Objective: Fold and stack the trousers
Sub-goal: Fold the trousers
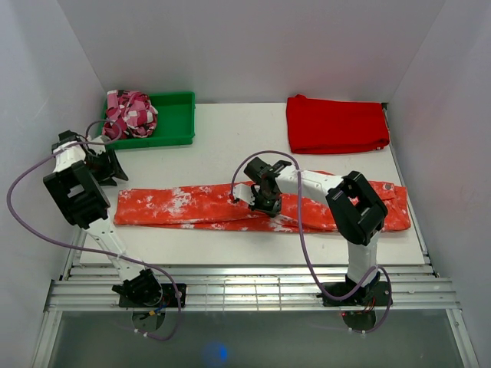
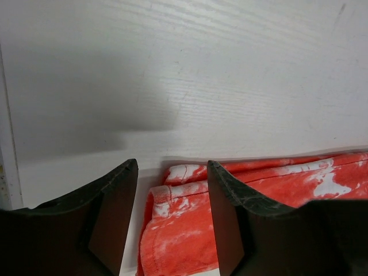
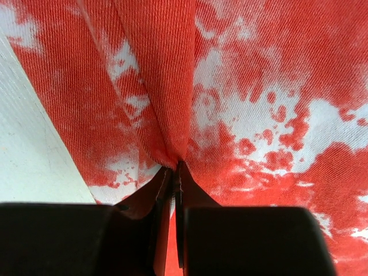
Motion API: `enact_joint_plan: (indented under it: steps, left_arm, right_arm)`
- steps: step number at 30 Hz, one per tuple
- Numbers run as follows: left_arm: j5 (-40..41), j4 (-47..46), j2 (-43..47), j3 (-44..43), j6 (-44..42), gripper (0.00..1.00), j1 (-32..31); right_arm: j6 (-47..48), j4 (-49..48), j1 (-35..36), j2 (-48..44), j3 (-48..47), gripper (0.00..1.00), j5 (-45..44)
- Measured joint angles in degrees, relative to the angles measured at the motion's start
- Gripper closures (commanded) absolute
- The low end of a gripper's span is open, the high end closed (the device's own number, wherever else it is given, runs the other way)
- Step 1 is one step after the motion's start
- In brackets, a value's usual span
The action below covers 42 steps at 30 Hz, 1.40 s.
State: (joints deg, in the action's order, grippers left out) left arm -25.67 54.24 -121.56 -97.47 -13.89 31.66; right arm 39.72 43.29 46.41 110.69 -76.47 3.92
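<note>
Two risks: right jaws' thin pinch on the trousers [image 1: 192, 205] could slip; spread left jaws could miss their hem [image 2: 172, 195].

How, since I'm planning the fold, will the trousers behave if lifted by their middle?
Probably floppy: the trousers lie flat, and the cloth puckers into a ridge where the right gripper pinches it, so both ends should sag. Likely light: it looks like thin woven fabric. The weave looks textured, so it may bunch rather than slide when pushed.
</note>
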Motion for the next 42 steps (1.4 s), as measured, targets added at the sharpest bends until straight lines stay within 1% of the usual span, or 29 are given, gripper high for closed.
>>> enact_joint_plan:
  steps: [3,7,9,12,13,20,22,23,24,26,28,29,32,33,34,35,37,39,40,42]
  left_arm:
    - [1.0,1.8,-1.2,-0.2,0.2,0.38,0.2]
    - [0.9,3.7,-1.1,-0.2,-1.2,0.46,0.5]
    - [0.3,5.0,-1.1,-0.2,-2.3,0.48,0.6]
    - [-1.4,6.8,-1.1,-0.1,-3.7,0.49,1.0]
    - [-1.9,7.3,-1.1,0.0,-4.1,0.52,1.1]
    - [-3.5,8.8,-1.1,0.0,-5.5,0.53,1.7]
    - [-3.5,9.0,-1.1,0.0,-5.7,0.51,1.9]
    - [-3.5,9.2,-1.1,0.0,-5.8,0.42,1.9]
    - [-3.3,9.1,-1.1,0.0,-6.1,0.38,1.9]
    - [-2.9,9.1,-1.1,0.2,-6.0,0.35,2.0]
    - [-2.4,9.0,-1.1,0.5,-6.0,0.35,2.0]
    - [-2.3,9.0,-1.1,0.6,-6.0,0.36,2.0]
    - [-2.2,8.9,-1.1,0.6,-5.9,0.48,2.0]
    - [-2.1,8.9,-1.1,0.6,-5.9,0.54,2.0]
    - [-2.2,8.9,-1.1,0.6,-5.9,0.65,2.0]
    - [-2.2,8.9,-1.1,0.6,-5.8,0.72,2.0]
    - [-2.3,8.7,-1.1,0.6,-6.1,0.84,2.0]
    - [-2.6,8.9,-1.1,0.4,-6.3,0.85,2.0]
    - [-2.7,9.1,-1.1,0.2,-6.4,0.80,2.0]
    - [-2.7,9.4,-1.1,-0.2,-6.6,0.69,2.1]
  right_arm:
    - [-0.2,-0.7,0.0,-0.5,0.7,0.92,0.0]
    - [-0.3,-1.4,0.0,-0.9,1.3,0.92,0.0]
    - [-0.3,-1.5,0.0,-0.9,1.4,0.92,-0.1]
    - [-0.3,-1.5,0.0,-1.0,1.4,0.92,-0.1]
    - [-0.3,-1.5,0.0,-1.0,1.4,0.92,-0.1]
    - [-0.3,-1.5,0.0,-1.0,1.4,0.92,-0.1]
    - [-0.3,-1.5,0.0,-1.0,1.3,0.92,-0.1]
    - [-0.3,-1.5,0.0,-1.0,1.3,0.92,-0.1]
    - [-0.3,-1.5,0.0,-1.0,1.3,0.92,-0.1]
    - [-0.4,-1.4,0.0,-0.9,1.3,0.92,-0.1]
    - [-0.4,-1.4,0.0,-0.9,1.2,0.92,-0.1]
    - [-0.4,-1.4,0.0,-0.9,1.2,0.92,-0.1]
    - [-0.6,-1.4,0.0,-0.9,1.2,0.92,-0.1]
    - [-0.6,-1.4,0.0,-0.9,1.2,0.92,-0.1]
    - [-0.6,-1.3,0.0,-0.9,1.1,0.92,-0.1]
    - [-0.6,-1.3,0.0,-0.9,1.1,0.92,-0.1]
    - [-0.7,-1.2,0.0,-0.8,1.0,0.92,-0.1]
    - [-0.8,-1.1,0.0,-0.8,0.9,0.92,-0.1]
    - [-0.8,-1.0,0.0,-0.8,0.9,0.92,-0.1]
    - [-0.8,-1.0,0.0,-0.8,0.9,0.92,-0.1]
